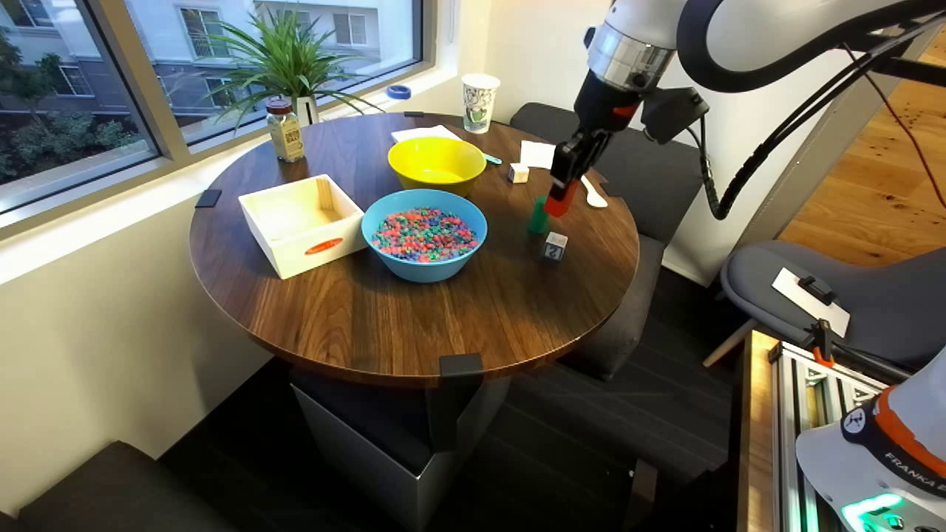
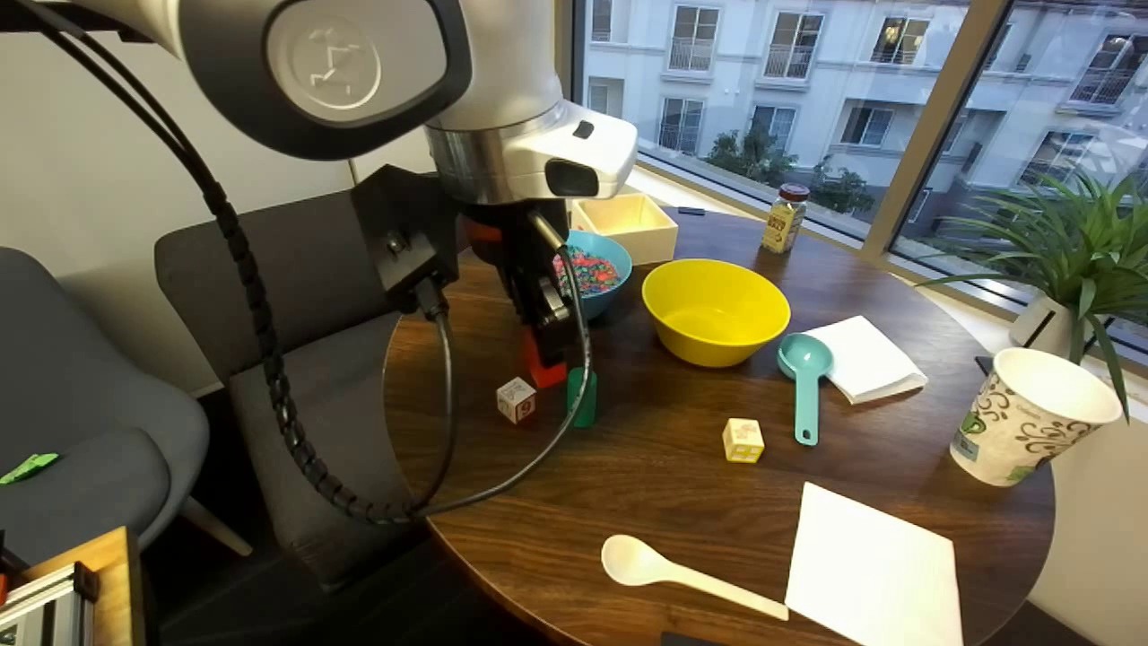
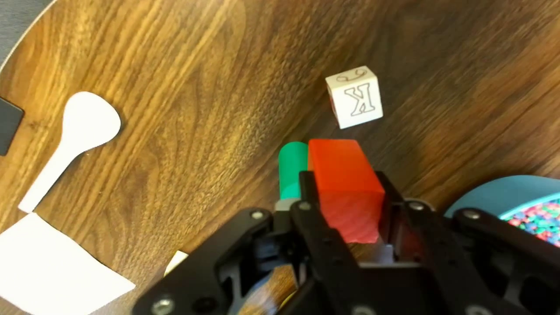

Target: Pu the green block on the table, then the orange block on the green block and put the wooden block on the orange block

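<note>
My gripper (image 3: 343,183) is shut on the orange block (image 3: 348,170), a red-orange block held between both fingers. In both exterior views the orange block (image 1: 562,201) (image 2: 543,361) is above the table, close beside the green block. The green block (image 1: 539,217) stands upright on the dark round table (image 1: 399,318); it also shows in the wrist view (image 3: 292,164), partly hidden by the left finger. I cannot tell whether the two blocks touch. A pale lettered cube (image 1: 555,247) (image 3: 356,98) lies near the green block. A second cube (image 2: 743,441) lies farther off.
A blue bowl of beads (image 1: 425,270), a yellow bowl (image 1: 436,159) and a pale wooden tray (image 1: 310,251) stand on the table. A white spoon (image 2: 646,565), teal scoop (image 2: 806,395), napkins (image 2: 874,574), paper cup (image 2: 1022,422) and jar (image 2: 785,220) are also there.
</note>
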Controlling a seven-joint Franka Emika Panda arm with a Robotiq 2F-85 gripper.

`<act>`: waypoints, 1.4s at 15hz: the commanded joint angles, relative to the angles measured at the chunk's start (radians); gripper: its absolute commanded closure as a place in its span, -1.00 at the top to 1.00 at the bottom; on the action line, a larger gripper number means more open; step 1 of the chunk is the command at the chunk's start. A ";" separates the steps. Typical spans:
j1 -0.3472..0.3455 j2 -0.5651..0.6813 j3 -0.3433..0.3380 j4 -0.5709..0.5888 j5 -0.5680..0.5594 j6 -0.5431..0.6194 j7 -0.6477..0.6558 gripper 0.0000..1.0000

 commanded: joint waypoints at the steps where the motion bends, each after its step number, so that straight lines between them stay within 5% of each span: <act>1: 0.000 0.017 0.000 0.047 -0.007 -0.056 0.080 -0.83; 10: -0.010 0.081 0.002 0.103 -0.084 -0.052 0.302 -0.83; 21: -0.003 0.133 -0.007 0.160 -0.092 -0.076 0.374 -0.83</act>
